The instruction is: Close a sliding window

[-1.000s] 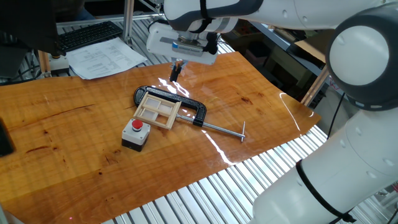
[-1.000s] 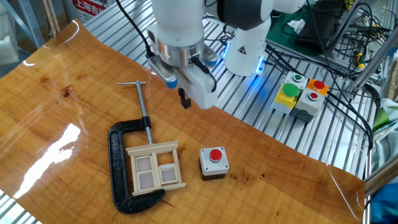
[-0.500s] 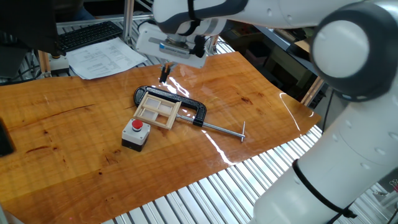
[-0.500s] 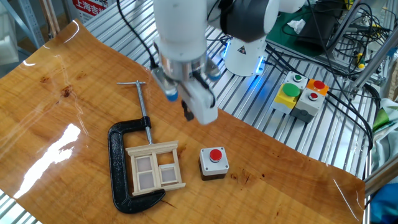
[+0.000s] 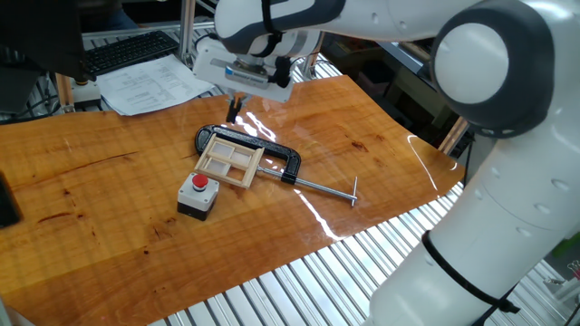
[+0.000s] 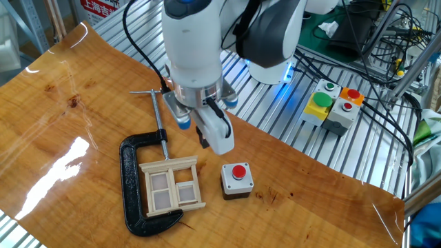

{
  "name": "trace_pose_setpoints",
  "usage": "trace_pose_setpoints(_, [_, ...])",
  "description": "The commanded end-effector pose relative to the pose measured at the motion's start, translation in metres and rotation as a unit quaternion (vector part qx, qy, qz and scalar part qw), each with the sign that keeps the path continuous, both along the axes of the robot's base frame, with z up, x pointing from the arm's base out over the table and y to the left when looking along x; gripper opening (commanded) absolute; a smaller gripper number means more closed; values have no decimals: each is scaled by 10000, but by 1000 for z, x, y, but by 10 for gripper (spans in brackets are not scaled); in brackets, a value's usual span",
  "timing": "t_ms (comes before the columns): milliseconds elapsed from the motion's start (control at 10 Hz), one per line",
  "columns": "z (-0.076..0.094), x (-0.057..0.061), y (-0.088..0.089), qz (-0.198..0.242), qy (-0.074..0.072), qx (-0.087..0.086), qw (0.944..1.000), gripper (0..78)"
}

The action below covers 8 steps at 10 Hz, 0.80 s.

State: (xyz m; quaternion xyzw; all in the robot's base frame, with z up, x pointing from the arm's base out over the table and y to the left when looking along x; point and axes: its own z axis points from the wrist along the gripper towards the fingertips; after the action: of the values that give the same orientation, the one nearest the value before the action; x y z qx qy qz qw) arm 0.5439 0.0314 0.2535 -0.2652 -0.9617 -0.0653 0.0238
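Gripper (image 6: pixel 204 141): held above the table, clear of every object; fingers appear drawn close together with nothing between them, though the gap is small and hard to judge.
Sliding window (image 6: pixel 172 185): lying flat on the wooden table (image 6: pixel 62 117), below and slightly ahead of the gripper, not touched by it; framed by the black C-clamp (image 6: pixel 131 186).
Red button box (image 6: pixel 236 180): just beside the window, below the gripper and off to one side.
Step in hand: judged to be the approach; no contact with the window is made.
Next move: a descent onto the smaller pane's edge is called for, so that it can be pushed along the frame; clamp and button box are to be avoided.
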Motion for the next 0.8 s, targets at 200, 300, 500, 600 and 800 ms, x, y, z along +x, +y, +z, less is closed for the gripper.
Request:
trace_pose_setpoints(200, [-1, 3, 1, -18, -68, -50, 10000, 0])
trace_pose_setpoints(300, [-1, 3, 1, -47, -161, -101, 9998, 0])
trace_pose_setpoints(500, [-1, 3, 1, -83, -214, -126, 9997, 0])
trace_pose_setpoints(600, [-1, 3, 1, -51, -178, -69, 9998, 0])
trace_pose_setpoints(800, [-1, 3, 1, -63, -116, -39, 9999, 0])
